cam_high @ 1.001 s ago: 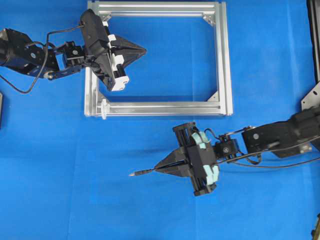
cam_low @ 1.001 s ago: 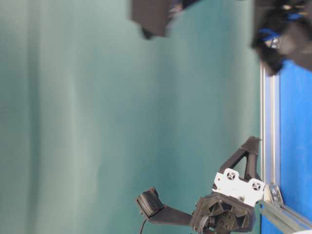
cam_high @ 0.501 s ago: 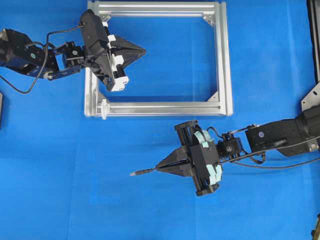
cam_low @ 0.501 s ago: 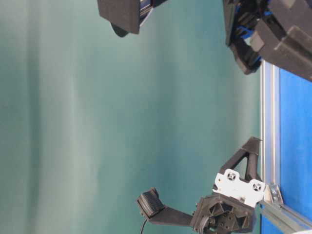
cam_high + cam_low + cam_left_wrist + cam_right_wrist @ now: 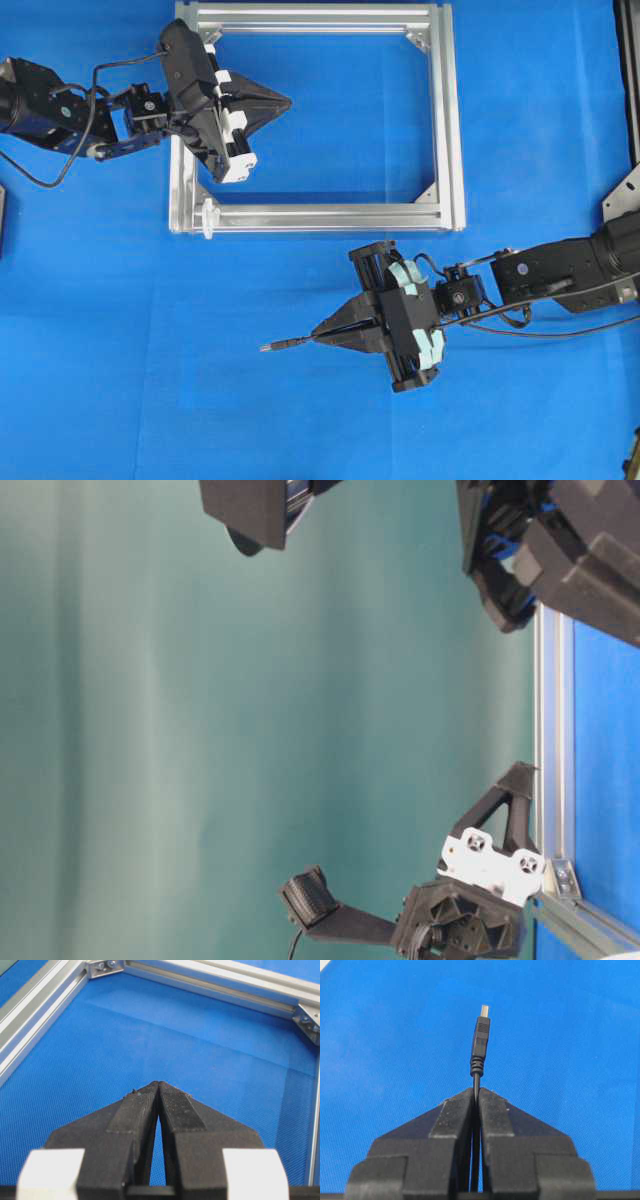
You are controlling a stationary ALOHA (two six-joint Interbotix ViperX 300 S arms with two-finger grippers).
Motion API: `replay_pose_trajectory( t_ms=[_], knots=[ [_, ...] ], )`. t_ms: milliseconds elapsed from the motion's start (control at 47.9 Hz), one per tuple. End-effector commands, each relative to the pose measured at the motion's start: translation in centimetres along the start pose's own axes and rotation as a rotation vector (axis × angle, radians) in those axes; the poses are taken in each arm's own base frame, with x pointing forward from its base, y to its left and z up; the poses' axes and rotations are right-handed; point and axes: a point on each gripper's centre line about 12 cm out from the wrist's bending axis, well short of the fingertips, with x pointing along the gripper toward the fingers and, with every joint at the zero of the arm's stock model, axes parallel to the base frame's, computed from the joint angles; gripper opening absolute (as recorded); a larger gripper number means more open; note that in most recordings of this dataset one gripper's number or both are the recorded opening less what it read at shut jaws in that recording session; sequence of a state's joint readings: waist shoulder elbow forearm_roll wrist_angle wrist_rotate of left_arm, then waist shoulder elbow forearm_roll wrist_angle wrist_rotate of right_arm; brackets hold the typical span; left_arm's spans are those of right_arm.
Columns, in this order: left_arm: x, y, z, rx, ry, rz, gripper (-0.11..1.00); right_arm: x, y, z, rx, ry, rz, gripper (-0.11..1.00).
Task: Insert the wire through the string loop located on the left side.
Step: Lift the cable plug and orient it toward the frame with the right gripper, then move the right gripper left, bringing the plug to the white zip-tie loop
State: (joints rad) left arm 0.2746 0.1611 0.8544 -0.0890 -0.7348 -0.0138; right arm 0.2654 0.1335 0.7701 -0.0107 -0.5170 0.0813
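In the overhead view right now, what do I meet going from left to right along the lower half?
Wire plug → right gripper, shut on the wire → its teal-padded gripper body → the right arm.

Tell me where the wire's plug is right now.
In the overhead view the wire juts leftward from the shut right gripper, over bare blue cloth below the aluminium frame, right of and below the string loop at its lower-left corner.

Black arms, white-blocked left gripper [image 5: 283,101], wedge fingers [image 5: 172,1110]
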Motion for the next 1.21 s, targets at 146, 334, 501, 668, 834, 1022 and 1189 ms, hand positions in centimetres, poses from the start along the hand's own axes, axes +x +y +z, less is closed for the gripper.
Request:
replay_pose_trajectory(
  t_ms=[146, 334, 501, 668, 834, 1022, 1189],
  knots=[
    [-0.2, -0.1, 1.6, -0.002, -0.047, -0.006, 0.00, -0.3, 0.1, 1.3, -0.004, -0.038, 0.004, 0.00],
    [-0.3, -0.2, 1.6, -0.001, -0.047, -0.007, 0.00, -0.3, 0.1, 1.3, -0.004, -0.038, 0.004, 0.00],
    [-0.2, -0.1, 1.7, -0.002, -0.050, -0.006, 0.00, -0.3, 0.1, 1.3, -0.004, -0.038, 0.004, 0.00],
    [-0.2, -0.1, 1.6, -0.002, -0.047, -0.006, 0.00, -0.3, 0.1, 1.3, -0.004, -0.038, 0.004, 0.00],
    [-0.2, -0.1, 1.7, -0.002, -0.052, -0.006, 0.00, -0.3, 0.1, 1.3, -0.004, -0.038, 0.005, 0.00],
    [-0.3, -0.1, 1.7, -0.002, -0.053, -0.006, 0.00, -0.4, -0.8, 1.4, 0.003, -0.040, -0.016, 0.00],
    [-0.3, -0.1, 1.6, -0.002, -0.052, -0.006, 0.00, -0.5, -3.5, 1.5, 0.027, -0.044, -0.080, 0.00]
  ],
)
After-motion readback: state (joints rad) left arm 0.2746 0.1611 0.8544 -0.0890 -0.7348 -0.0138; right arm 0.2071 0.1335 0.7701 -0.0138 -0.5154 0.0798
